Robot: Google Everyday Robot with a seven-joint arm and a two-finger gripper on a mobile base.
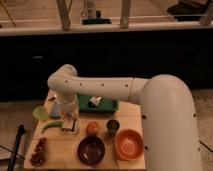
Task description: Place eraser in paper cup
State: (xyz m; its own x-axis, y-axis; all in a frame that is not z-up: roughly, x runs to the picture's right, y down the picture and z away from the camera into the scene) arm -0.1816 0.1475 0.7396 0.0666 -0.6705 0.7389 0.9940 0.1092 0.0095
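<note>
Gripper (pixel 70 125) is held low over the left half of the wooden table (pixel 60 146), hung straight down from the white arm (pixel 105 89). Whether it is apart or together cannot be told, nor whether anything is clamped in it. A pale form right at its tip is taken for the paper cup (pixel 72 130). That form is mostly covered by the gripper, so contact cannot be judged.

The eraser cannot be picked out for certain. A small pale-and-dark object (pixel 95 101) is seen in the green tray (pixel 111 106) at the back edge, just to the right of the gripper and behind it. Whether that is the eraser cannot be told.

Two bowls are counted near the front edge: one dark brown bowl (pixel 91 150) and one orange bowl (pixel 129 144) toward the front right corner. One orange fruit (pixel 92 128) lies just to the right of the gripper. One small dark cup (pixel 113 126) stands just to the right of the fruit. One round yellow-green thing (pixel 40 113) is set at the left edge, and one long green thing (pixel 52 125) lies between it and the gripper. One reddish-brown cluster (pixel 37 152) is placed at the front left corner.
</note>
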